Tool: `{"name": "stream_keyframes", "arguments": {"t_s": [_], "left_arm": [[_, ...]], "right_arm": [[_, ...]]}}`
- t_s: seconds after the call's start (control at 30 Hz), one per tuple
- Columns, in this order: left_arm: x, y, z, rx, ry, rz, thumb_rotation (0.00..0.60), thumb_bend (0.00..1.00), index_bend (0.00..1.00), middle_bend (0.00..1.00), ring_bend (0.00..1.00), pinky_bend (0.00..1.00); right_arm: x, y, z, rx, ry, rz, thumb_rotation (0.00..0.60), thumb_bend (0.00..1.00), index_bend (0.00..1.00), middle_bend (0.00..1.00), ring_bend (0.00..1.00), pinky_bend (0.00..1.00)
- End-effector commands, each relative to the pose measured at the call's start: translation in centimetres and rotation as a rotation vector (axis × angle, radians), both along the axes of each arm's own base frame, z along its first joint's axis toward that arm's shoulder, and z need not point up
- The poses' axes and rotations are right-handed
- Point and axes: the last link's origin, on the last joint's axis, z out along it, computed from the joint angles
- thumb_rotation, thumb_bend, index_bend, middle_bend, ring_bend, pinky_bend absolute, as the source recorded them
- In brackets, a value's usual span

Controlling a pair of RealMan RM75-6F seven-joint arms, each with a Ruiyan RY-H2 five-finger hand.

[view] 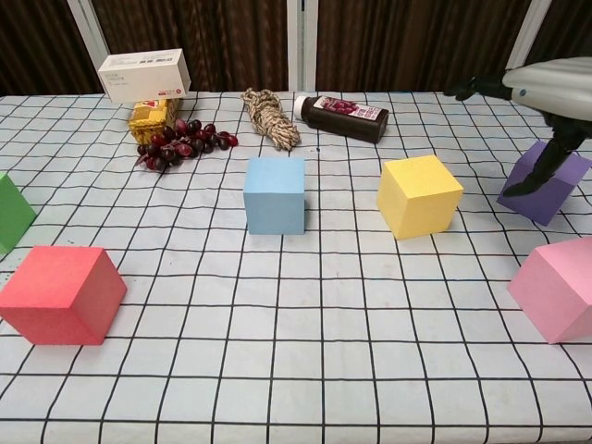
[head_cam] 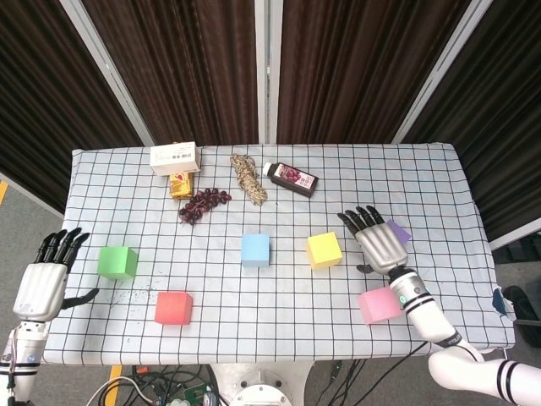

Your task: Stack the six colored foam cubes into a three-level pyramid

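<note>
At three o'clock of the yellow cube (head_cam: 325, 250), with right hand (head_cam: 378, 241) fingers spread and empty, lower squarely, then close evenly on opposite faces.

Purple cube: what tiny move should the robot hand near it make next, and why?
Probably move the right robot hand left and close on the yellow cube. It hovers open near it, holding nothing, and all six cubes lie apart, unstacked.

Six foam cubes (head_cam: 255, 249), two hands (head_cam: 378, 240).
</note>
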Motion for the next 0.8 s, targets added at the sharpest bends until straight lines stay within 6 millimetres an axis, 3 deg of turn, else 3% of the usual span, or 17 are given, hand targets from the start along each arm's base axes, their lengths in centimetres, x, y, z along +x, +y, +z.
{"name": "stream_keyframes", "arguments": {"t_s": [0.03, 0.4, 0.63, 0.8], "left_arm": [[0.0, 0.1, 0.0, 0.001, 0.0, -0.001, 0.6, 0.0, 0.1, 0.05, 0.0, 0.06], [-0.3, 0.2, 0.0, 0.025, 0.051, -0.004, 0.6, 0.0, 0.1, 0.05, 0.0, 0.06], [-0.2, 0.2, 0.1, 0.028, 0.036, -0.004, 0.6, 0.0, 0.1, 0.05, 0.0, 0.06], [-0.2, 0.2, 0.1, 0.021, 0.027, -0.002, 0.6, 0.0, 0.1, 0.05, 0.0, 0.06]], "right_arm": [[0.4, -0.6, -1.1, 0.015, 0.023, 0.013, 0.6, 0.0, 0.0, 0.08, 0.0, 0.0], [1.6, -1.0, -4.3, 0.032, 0.021, 0.041, 0.6, 0.0, 0.0, 0.15, 0.0, 0.0], [2.0, -1.3, -5.3, 0.029, 0.039, 0.055, 0.6, 0.0, 0.0, 0.32, 0.01, 0.0], [2.7, -1.4, -5.2, -0.004, -0.003, 0.076, 0.6, 0.01, 0.0, 0.43, 0.08, 0.0]]}}
